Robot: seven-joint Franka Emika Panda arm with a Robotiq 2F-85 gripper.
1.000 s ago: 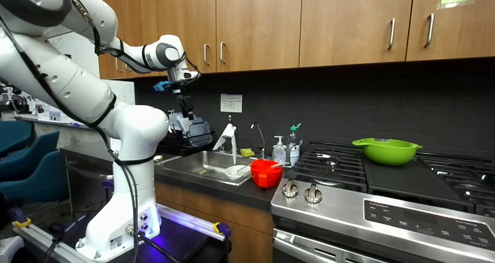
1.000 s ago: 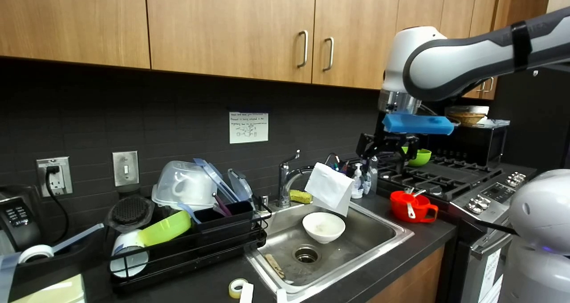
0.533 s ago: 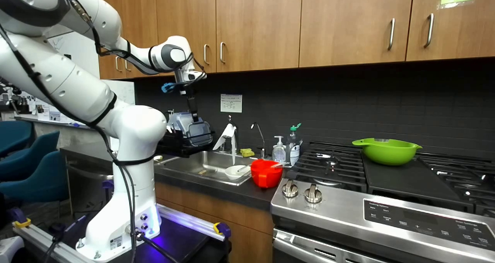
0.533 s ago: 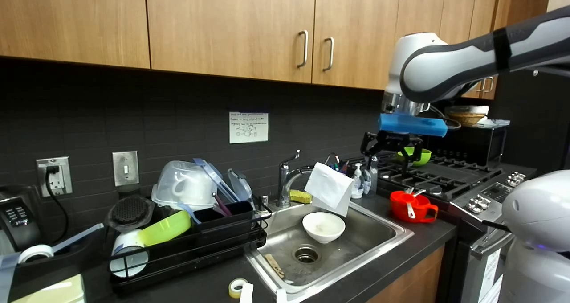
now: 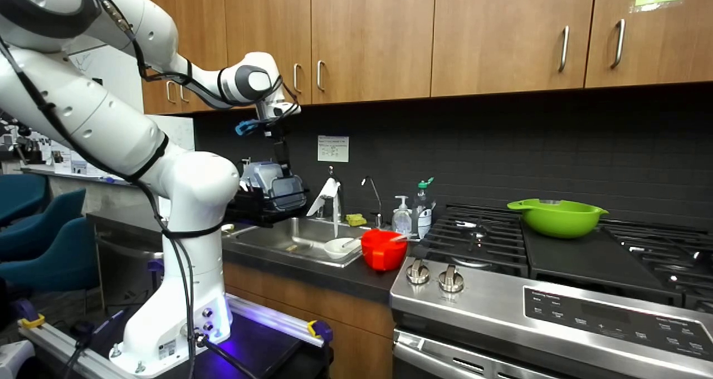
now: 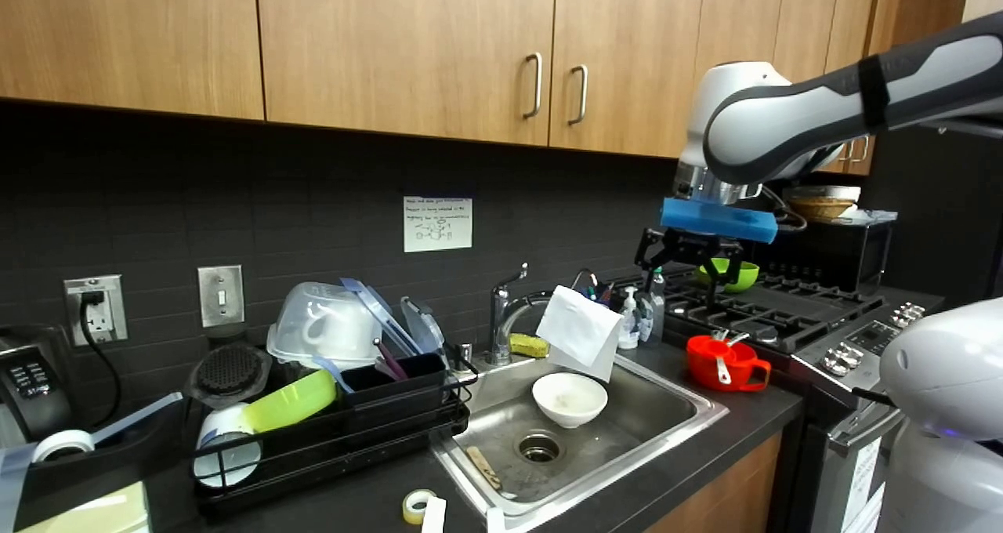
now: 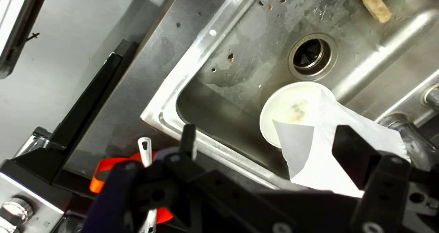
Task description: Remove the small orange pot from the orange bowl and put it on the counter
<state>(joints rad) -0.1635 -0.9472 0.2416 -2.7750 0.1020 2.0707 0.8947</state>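
Around the sink (image 6: 650, 404) runs the grey counter (image 6: 748, 411), with the steel stove (image 5: 490, 304) to the sink's right in both exterior views. On the room side of the sink stands the white robot arm (image 5: 195, 178). Left of the sink is the black dish rack (image 6: 368, 447). Above the sink's level hangs the gripper (image 7: 265, 140), its fingers spread wide and holding nothing. Well right of the sink, on the stove, sits the green bowl (image 5: 562, 223). A white sheet (image 6: 576, 329) hangs on the faucet (image 6: 499, 321) at the back of the sink; a white bowl (image 6: 570, 417) sits inside the sink. Just right of the sink, on the counter, is the orange bowl (image 5: 384, 256). At the sink's back edge lies a yellow sponge (image 6: 530, 346). The small orange pot (image 6: 710, 349), also right of the sink, shows only partly, in the orange bowl's mouth.
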